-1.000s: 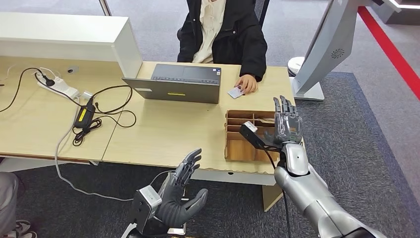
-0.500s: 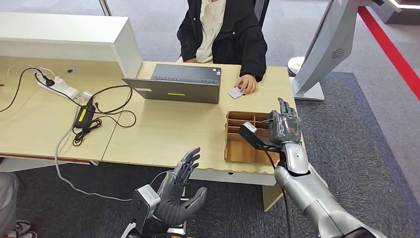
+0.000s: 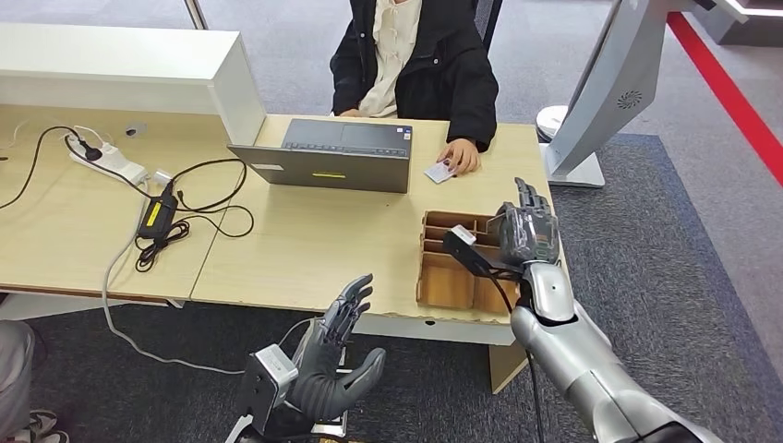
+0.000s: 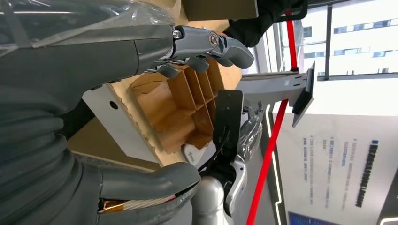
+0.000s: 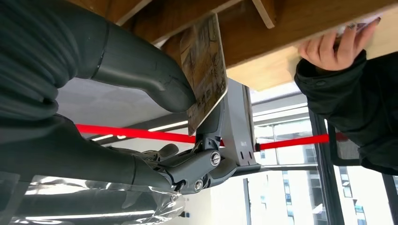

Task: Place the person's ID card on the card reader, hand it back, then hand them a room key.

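My right hand (image 3: 528, 235) hovers over the wooden divided box (image 3: 450, 277) at the table's right front corner. It pinches a patterned card (image 5: 204, 70) between the thumb (image 5: 141, 70) and the fingers; the card (image 3: 507, 225) stands on edge above the box. Across the table, a person's hand (image 3: 459, 155) rests on a pale ID card (image 3: 439, 172) lying flat beside the laptop (image 3: 332, 155). My left hand (image 3: 337, 355) hangs open below the table's front edge, holding nothing. The left wrist view looks past my left hand (image 4: 141, 51) at the box (image 4: 178, 108) and my right hand (image 4: 247, 133).
A power strip (image 3: 106, 159) and a tangle of black cables (image 3: 175, 217) lie on the left of the table. A white raised counter (image 3: 120, 69) runs along the back left. A large white stand (image 3: 605, 92) rises beyond the table's right end.
My right hand's fingers, stretched out a second ago, have curled in over the box and now pinch a card. The box has slid slightly toward the table's front edge. The left hand has barely moved.
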`<state>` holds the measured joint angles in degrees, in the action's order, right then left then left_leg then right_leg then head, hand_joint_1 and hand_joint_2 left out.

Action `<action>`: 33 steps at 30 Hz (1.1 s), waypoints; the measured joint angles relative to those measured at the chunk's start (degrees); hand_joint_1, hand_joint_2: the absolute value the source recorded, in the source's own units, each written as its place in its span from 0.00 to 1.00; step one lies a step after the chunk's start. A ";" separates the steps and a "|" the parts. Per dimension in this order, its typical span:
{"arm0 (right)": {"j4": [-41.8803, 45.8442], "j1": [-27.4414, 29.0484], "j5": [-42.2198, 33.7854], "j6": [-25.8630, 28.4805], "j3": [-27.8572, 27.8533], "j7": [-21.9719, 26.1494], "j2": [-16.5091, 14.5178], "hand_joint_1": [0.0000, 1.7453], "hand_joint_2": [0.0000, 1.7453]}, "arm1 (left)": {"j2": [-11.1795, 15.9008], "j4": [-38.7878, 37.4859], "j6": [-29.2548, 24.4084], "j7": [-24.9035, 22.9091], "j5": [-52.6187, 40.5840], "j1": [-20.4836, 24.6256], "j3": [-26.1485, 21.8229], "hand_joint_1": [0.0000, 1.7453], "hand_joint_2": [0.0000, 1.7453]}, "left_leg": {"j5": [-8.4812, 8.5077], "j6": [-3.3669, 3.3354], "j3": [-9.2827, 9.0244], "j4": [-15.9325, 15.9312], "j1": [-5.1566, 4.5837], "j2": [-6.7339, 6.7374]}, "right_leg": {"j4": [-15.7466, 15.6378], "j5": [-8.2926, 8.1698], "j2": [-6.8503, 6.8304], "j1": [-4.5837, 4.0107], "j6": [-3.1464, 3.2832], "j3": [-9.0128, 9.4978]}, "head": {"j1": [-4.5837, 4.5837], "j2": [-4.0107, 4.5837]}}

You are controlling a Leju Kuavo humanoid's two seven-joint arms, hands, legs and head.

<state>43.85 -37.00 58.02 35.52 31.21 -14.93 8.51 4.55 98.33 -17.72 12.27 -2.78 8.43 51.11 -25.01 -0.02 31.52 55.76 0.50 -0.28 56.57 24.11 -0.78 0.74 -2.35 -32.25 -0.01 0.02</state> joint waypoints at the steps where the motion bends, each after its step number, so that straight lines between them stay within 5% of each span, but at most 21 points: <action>1: 0.30 -0.27 0.53 0.15 0.05 -0.05 -0.07 1.00 1.00 | 0.00 0.00 0.16 0.14 0.00 0.01 0.01 0.00 1.00 | 0.00 0.00 0.00 0.00 0.00 0.00 | 0.00 0.00 0.00 0.00 0.00 0.00 | 0.00 0.00; 14: 7.99 -11.69 6.59 -2.00 0.60 -1.87 -0.71 1.00 1.00 | -0.07 -0.84 1.21 1.38 -0.07 0.93 0.20 0.00 1.00 | 0.02 0.01 -0.02 0.01 0.00 0.03 | 0.00 -0.04 0.02 0.00 -0.01 -0.02 | 0.01 -0.01; 21: 10.88 -13.41 6.56 -2.80 1.09 -2.02 -0.79 1.00 1.00 | -0.50 -1.32 1.45 2.10 -0.38 1.13 0.36 0.00 1.00 | 0.02 0.01 -0.01 0.01 0.00 0.03 | 0.00 -0.04 0.02 0.00 -0.01 -0.02 | 0.01 0.00; 33: 5.64 -17.84 1.25 -5.46 2.31 -1.41 -2.05 1.00 1.00 | -1.15 -2.20 4.54 2.42 -0.31 2.31 0.52 0.00 1.00 | 0.03 0.01 0.00 0.01 0.00 0.01 | 0.00 -0.05 0.01 0.00 -0.01 -0.02 | 0.01 0.00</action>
<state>49.48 -54.84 59.27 30.06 33.52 -16.35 6.46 3.40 96.13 -13.18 14.69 -3.09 10.74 51.64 -24.99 -0.01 31.52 55.77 0.50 -0.27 56.57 24.07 -0.77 0.74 -2.36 -32.27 0.00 0.02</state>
